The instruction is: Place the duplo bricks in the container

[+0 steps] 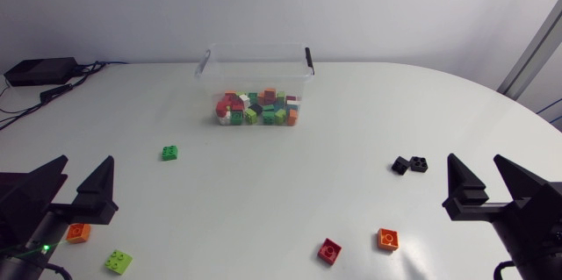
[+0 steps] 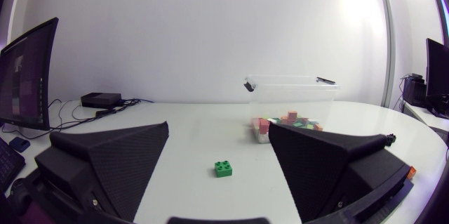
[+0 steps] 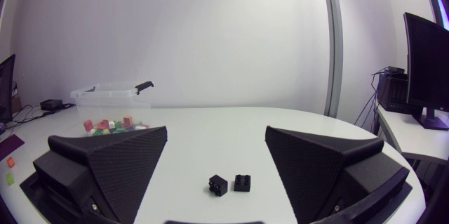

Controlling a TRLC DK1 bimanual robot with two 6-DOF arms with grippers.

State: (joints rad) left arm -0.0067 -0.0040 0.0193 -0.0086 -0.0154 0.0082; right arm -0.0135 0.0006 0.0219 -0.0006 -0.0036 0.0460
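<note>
A clear container (image 1: 256, 71) with several coloured bricks in it stands at the back middle of the table. Loose on the table lie a green brick (image 1: 169, 152), an orange brick (image 1: 78, 233), a lime brick (image 1: 118, 262), two black bricks (image 1: 409, 164), a red brick (image 1: 329, 251) and another orange brick (image 1: 388, 240). My left gripper (image 1: 77, 189) hovers open at the front left, beside the first orange brick. My right gripper (image 1: 492, 188) is open at the front right. Ahead of the left gripper (image 2: 219, 131) lies the green brick (image 2: 224, 169). The black bricks (image 3: 231, 183) lie ahead of the right gripper (image 3: 216, 131).
A black box (image 1: 39, 70) with cables sits at the back left corner. The container (image 2: 287, 97) has black clips on its rim. White tabletop stretches between the two grippers and the container (image 3: 105, 101).
</note>
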